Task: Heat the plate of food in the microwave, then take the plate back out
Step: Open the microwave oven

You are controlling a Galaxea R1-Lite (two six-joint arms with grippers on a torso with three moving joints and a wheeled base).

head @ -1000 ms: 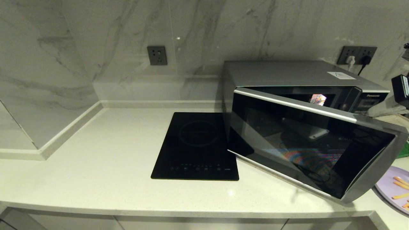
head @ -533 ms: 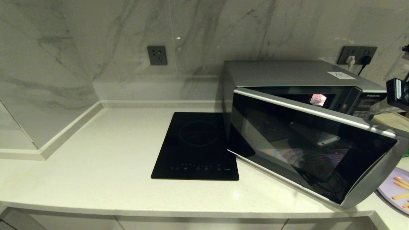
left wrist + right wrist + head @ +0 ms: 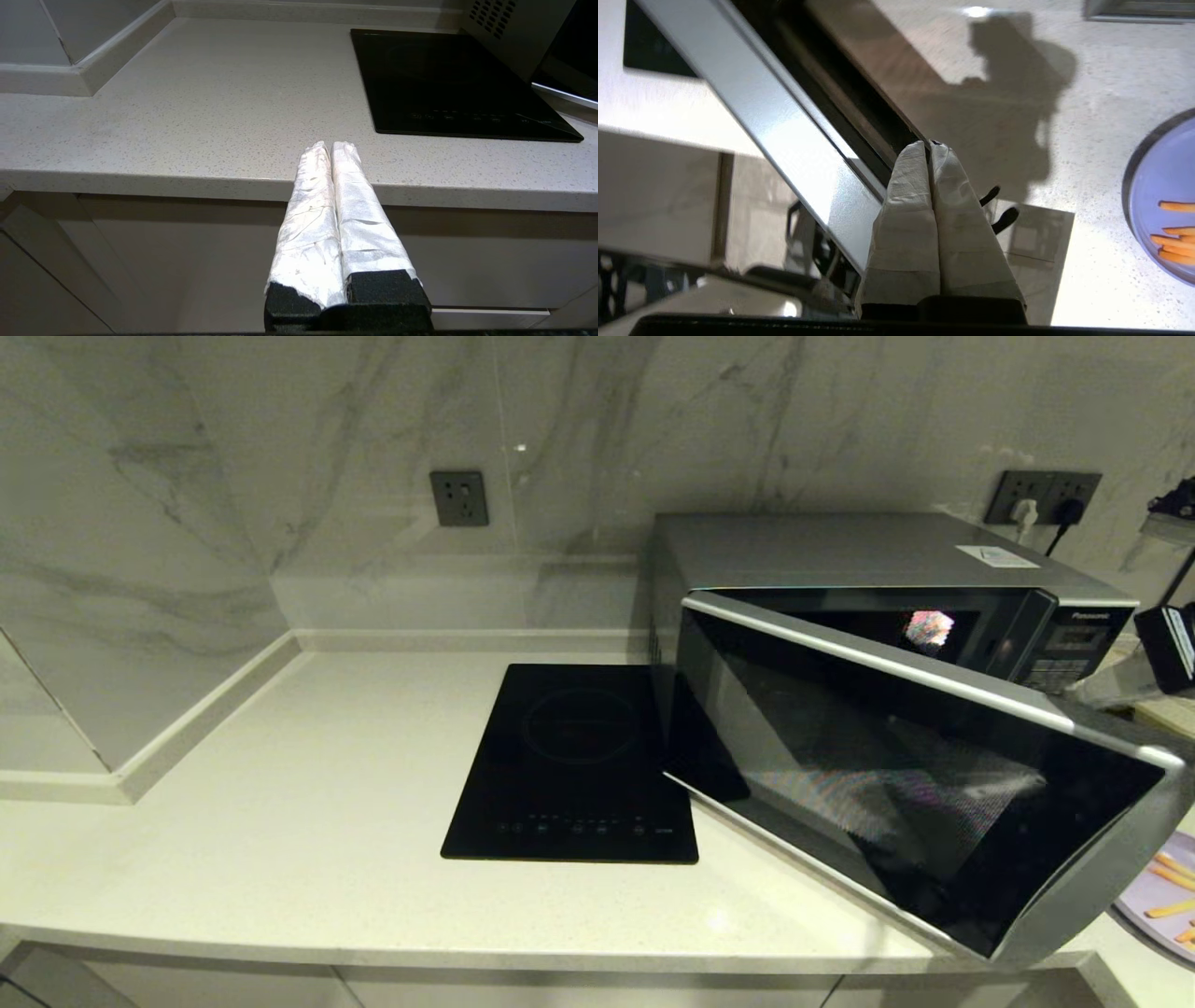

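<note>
dim, warm overhead light. rainbow moiré glare on the dark glass door of the silver box-shaped microwave (image 3: 896, 775). pale speckled stone worktop (image 3: 308, 821) shows small specular spots. hard arm shadow in right wrist view. wide-angle bowing at edges of head view.

- The microwave (image 3: 887, 616) sits on the right half of the counter (image 3: 280, 803), back toward the wall.
- Its door (image 3: 896, 765) hangs out over the counter's front edge, hinged on the left side.
- The hob (image 3: 574, 765) is set into the counter just left of the microwave.
- The plate of food (image 3: 1162, 901) is at the far right, partly behind the door's free end.
- One wall socket (image 3: 459, 498) is on the wall behind the hob.
</note>
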